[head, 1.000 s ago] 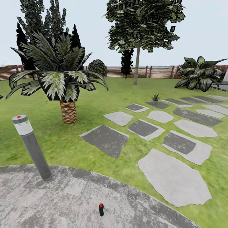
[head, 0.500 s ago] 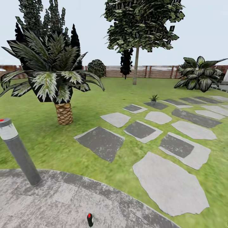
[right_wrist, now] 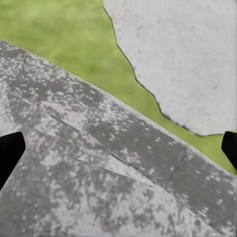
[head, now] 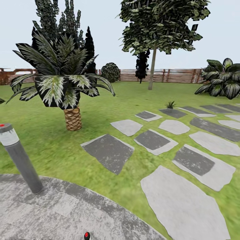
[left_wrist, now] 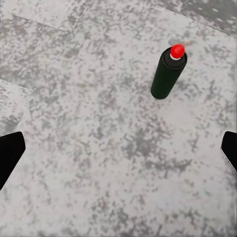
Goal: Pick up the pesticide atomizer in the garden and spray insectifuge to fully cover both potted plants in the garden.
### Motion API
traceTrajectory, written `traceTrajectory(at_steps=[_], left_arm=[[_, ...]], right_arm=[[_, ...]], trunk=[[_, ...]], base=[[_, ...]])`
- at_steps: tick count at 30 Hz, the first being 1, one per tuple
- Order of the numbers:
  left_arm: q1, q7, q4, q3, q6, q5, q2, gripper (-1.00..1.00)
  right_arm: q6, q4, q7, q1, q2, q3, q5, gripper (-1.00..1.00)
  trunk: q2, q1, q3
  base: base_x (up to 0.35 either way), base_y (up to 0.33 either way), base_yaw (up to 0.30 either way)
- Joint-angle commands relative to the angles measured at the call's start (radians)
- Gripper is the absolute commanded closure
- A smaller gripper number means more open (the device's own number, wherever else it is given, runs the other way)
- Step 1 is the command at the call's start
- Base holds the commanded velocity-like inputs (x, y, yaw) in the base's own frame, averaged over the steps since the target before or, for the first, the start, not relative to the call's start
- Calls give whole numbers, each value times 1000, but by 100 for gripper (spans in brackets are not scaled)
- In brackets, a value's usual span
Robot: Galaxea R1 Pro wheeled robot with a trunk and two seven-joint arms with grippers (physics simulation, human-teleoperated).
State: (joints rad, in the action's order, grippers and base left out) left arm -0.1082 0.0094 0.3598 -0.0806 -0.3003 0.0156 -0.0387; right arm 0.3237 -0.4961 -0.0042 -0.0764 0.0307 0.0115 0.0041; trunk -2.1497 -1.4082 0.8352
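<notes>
From my left wrist camera I see the spray bottle (left_wrist: 169, 73) standing upright on the grey speckled patio (left_wrist: 98, 148), dark green with a red cap. My left gripper (left_wrist: 118, 155) has its fingers (left_wrist: 10, 155) spread wide apart, one dark tip at each side edge of the picture, and the bottle stands ahead of the gap between them, toward about one o'clock, touching neither finger. In the head view the bottle (head: 87, 236) pokes up at six o'clock on the patio's near edge, only its red cap and dark shoulder in sight. A grey post light (head: 18, 158) stands at about eight o'clock, a palm (head: 63, 83) at ten. One small potted plant (head: 170, 105) sits far off between two and three o'clock, among the stepping stones (head: 108, 151) on the lawn. My right gripper (right_wrist: 118, 155) is also spread wide, over the patio's rim, beside grass (right_wrist: 49, 29) and a pale stone (right_wrist: 182, 59).
</notes>
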Motion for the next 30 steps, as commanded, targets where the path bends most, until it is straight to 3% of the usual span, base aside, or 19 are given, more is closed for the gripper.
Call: traceTrajectory(at_steps=[1, 30], left_arm=[[-1, 1, -1, -2, -3, 2, 0, -100], [-1, 1, -1, -2, -4, 1, 0, -100]], right_arm=[[3, 1, 0, 0, 0, 1, 0, -100], [3, 2, 0, 0, 0, 1, 0, -100]], trunk=[[0, 0, 1], [0, 0, 1]], base=[[159, -244, 272], [119, -258, 274]])
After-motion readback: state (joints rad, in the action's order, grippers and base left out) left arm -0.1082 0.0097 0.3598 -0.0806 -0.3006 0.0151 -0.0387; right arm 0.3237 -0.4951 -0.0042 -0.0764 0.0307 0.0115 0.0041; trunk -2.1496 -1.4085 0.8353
